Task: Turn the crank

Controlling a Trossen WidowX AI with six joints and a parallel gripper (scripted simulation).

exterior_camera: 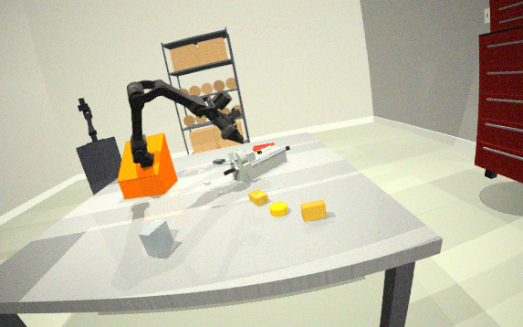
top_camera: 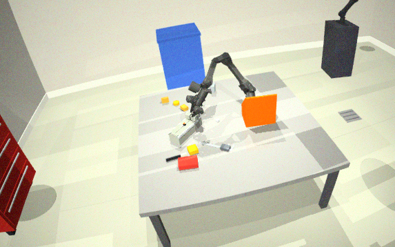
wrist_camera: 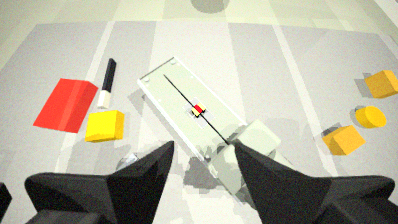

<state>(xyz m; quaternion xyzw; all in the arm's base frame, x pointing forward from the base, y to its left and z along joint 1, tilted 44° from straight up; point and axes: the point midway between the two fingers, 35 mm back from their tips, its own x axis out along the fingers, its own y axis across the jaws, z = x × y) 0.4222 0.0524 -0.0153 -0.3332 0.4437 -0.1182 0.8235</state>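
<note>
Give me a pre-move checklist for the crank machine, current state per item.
1. End effector open, nothing between the fingers: ok.
2. End effector above the crank end of the machine: ok.
3. Crank handle free of the fingers: ok.
4. Red pointer in view on the slide: ok.
5. Pointer level with the brass zero marks: cannot tell, marks too small to make out.
6. Yellow cube and red block apart from the machine: ok.

A red block (wrist_camera: 66, 104) lies beside a yellow cube (wrist_camera: 104, 126) and a marker (wrist_camera: 107, 83).
</note>
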